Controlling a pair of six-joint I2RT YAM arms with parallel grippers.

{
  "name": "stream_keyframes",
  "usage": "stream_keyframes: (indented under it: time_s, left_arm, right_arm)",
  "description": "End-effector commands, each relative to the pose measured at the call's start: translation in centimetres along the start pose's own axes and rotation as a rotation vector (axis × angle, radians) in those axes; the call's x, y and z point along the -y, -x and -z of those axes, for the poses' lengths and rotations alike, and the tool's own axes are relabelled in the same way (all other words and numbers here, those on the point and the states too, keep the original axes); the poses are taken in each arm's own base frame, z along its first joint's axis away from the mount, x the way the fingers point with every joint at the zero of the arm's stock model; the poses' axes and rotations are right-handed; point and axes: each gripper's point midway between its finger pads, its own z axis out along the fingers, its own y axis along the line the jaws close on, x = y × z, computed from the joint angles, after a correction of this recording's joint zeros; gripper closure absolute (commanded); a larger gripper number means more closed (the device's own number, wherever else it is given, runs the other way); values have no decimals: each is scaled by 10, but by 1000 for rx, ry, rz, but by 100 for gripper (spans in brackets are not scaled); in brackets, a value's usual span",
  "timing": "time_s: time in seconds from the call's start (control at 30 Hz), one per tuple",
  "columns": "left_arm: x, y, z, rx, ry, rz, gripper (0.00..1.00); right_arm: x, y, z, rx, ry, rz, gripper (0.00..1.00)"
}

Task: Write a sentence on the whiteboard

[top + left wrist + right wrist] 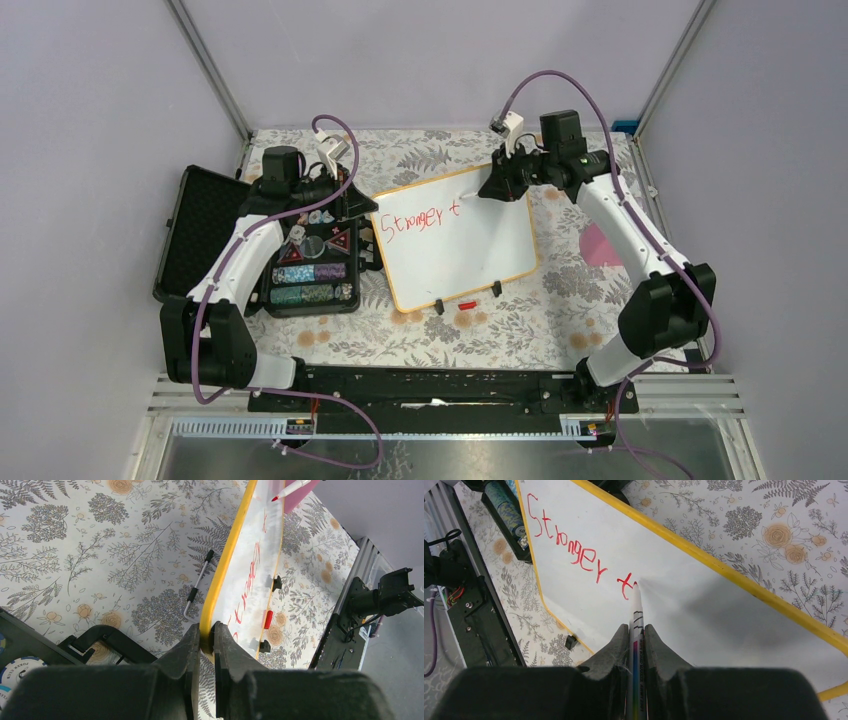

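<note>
One whiteboard, rectangular with rounded corners and a thin tan-yellow frame, lies near the middle of the floral-patterned surface, turned so that its long sides run askew to the table edge. Left end effector: fingers pressed onto the frame at the board's far-left corner, pinching the rim between them. Right end effector: closed around a marker, whose tip meets the board face just right of the last red stroke. Lettering: "Stronger t" in red, hand-drawn, running along the far long side; the face below and to the right of it is plain glossy white with soft reflections. Two black clip feet sit on the near long edge, and a red cap lies between them, right by the frame. Left margin: an open black case holding chips stands just beside the board's left edge, leaving only a narrow strip of cloth. Far margin: a band of bare cloth runs behind the board, where the left wrist view shows a thin metal rod lying near the frame. Right margin: a wider stretch of open cloth lies between the board's right edge and the right arm's lower links. Near margin: cloth continues from the clip feet to the arm bases.
</note>
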Motion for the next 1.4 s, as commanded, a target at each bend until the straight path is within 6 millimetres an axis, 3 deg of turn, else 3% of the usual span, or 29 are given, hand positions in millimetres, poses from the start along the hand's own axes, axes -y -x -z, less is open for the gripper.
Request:
stream_keyframes:
  time_s: [0.0,0.33,1.0,1.37]
  left_arm:
    - [5,-10,-5,-32,-10,-44,100]
    - [4,-12,-5,-33,-8,-47,100]
    - [3,-13,-6,-37,-5,-44,100]
    - [3,-12,-5,-36,-4,-44,100]
  right_arm:
    - [9,20,1,39,-28,29,100]
    - [13,20,-2,33,-33,25,100]
    - [5,-18,-7,-25,3,-15,100]
    - [1,-28,-5,-30,7,-19,100]
